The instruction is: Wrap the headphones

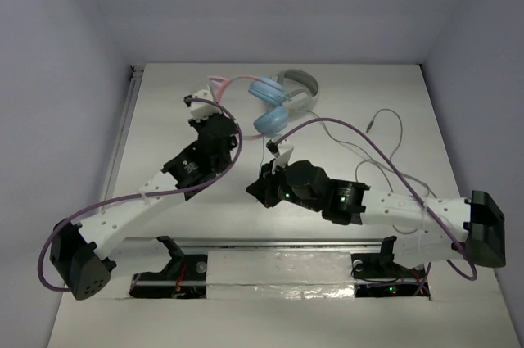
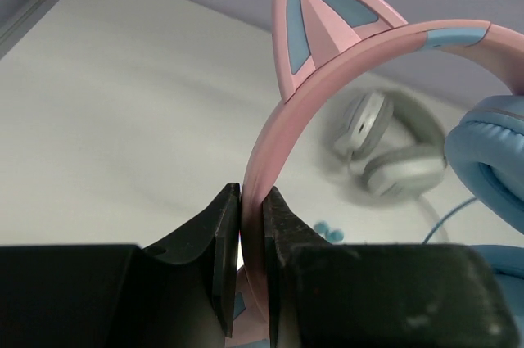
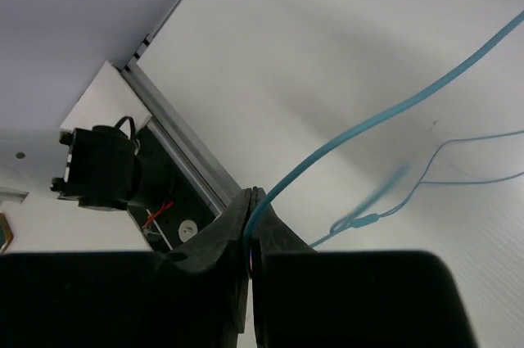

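The headphones point(image 1: 268, 106) are held up over the back middle of the table, with light-blue ear cups point(image 2: 491, 160) and a pink headband point(image 2: 327, 78) that carries a cat ear point(image 2: 319, 16). My left gripper point(image 2: 251, 201) is shut on the pink headband; in the top view it point(image 1: 199, 104) sits at the band's left end. My right gripper point(image 3: 252, 199) is shut on the thin light-blue cable point(image 3: 393, 106), which runs up and to the right from the jaws. In the top view the right gripper point(image 1: 275, 151) is just in front of the ear cups.
White/grey headphones point(image 1: 300, 86) lie right behind the blue ones and show blurred in the left wrist view point(image 2: 393, 151). Their grey cable point(image 1: 391, 147) loops over the right side of the table. The arm mounts point(image 3: 106, 168) stand along the near edge.
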You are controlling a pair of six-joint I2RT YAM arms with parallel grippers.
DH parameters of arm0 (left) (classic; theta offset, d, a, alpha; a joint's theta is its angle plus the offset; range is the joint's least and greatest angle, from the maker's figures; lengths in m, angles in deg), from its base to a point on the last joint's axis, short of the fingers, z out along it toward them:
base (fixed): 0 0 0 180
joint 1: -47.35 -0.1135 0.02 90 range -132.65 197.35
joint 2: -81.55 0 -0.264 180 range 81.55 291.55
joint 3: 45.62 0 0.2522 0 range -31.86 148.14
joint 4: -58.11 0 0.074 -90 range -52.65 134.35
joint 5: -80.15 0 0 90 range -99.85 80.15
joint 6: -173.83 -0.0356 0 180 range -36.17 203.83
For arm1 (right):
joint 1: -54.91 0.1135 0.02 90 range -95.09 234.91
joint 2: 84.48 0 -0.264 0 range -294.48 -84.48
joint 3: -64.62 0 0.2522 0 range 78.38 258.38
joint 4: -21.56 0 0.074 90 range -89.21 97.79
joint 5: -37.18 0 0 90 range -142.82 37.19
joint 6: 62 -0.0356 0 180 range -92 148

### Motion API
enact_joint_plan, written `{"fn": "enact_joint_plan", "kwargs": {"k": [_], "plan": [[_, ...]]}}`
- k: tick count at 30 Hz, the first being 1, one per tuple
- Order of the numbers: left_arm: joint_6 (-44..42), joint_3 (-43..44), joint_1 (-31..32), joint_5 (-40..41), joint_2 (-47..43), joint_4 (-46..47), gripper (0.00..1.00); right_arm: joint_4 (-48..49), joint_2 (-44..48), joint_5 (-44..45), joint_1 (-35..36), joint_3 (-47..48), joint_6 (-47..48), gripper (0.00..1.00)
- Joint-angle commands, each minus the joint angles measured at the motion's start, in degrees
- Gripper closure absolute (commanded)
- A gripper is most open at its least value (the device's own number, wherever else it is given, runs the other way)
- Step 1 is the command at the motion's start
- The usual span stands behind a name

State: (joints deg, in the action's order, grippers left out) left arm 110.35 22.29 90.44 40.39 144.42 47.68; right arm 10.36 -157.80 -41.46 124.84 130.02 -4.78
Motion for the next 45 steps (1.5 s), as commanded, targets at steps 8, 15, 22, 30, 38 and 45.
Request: {"fn": "enact_joint_plan", "kwargs": {"k": [8, 15, 22, 30, 38, 45], "plan": [[-3.8, 4.2, 12.8, 4.0, 1.5, -14.1, 1.00, -30.4, 4.1, 5.5, 0.4, 18.1, 8.1, 1.00], [-14.9, 12.1, 14.0, -7.2, 3.7, -26.1, 1.00, -42.7, 3.5, 8.9, 0.4, 24.4, 14.6, 1.00], [-19.4, 16.1, 14.0, -2.1, 2.6, -33.7, 1.00, -47.5, 6.6, 9.7, -0.1, 23.9, 16.4, 1.00], [-17.5, 13.1, 14.0, -2.7, 4.6, -40.4, 1.00, -58.5, 8.6, 21.7, -0.1, 28.8, 16.1, 1.00], [-20.2, 12.8, 14.5, -18.9, 2.4, -38.5, 1.00, -51.4, 6.6, 37.9, -0.8, 30.6, 21.4, 1.00], [-21.4, 11.4, 14.5, -29.8, -2.5, -36.3, 1.00, -39.1, 6.0, 46.7, -5.9, 26.4, 27.0, 1.00]]}}
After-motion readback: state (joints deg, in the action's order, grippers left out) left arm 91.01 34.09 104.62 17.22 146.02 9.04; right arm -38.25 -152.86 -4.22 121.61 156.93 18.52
